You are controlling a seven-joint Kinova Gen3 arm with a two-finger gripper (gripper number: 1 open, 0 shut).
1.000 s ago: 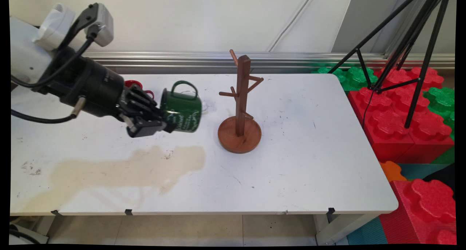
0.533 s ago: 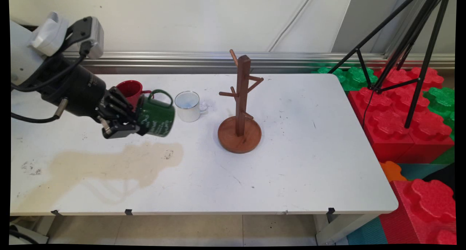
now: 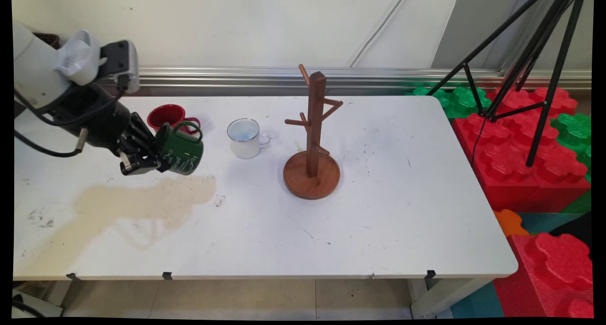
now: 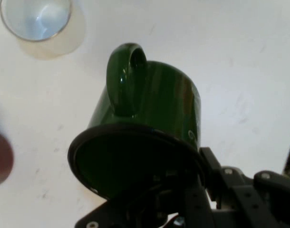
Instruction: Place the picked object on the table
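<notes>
My gripper (image 3: 154,158) is shut on the rim of a dark green mug (image 3: 180,148), which hangs tilted just above the table's left part with its handle up. In the hand view the green mug (image 4: 145,128) fills the middle, its mouth toward the camera and one finger inside the rim. A red mug (image 3: 166,117) stands right behind the green one. A white mug (image 3: 244,138) stands upright to the right, and appears at the top left as the white mug (image 4: 40,26) in the hand view. Further right stands a brown wooden mug tree (image 3: 312,140) with bare pegs.
The arm's tan shadow (image 3: 137,204) spreads over the table (image 3: 402,211) below the gripper. Red and green foam blocks (image 3: 521,149) and a black tripod (image 3: 535,55) stand off the table's right side. A metal rail (image 3: 378,76) runs along the wall behind.
The gripper has carried the green mug leftward and slightly down, away from the mug tree. The white and red mugs have come out from behind it.
</notes>
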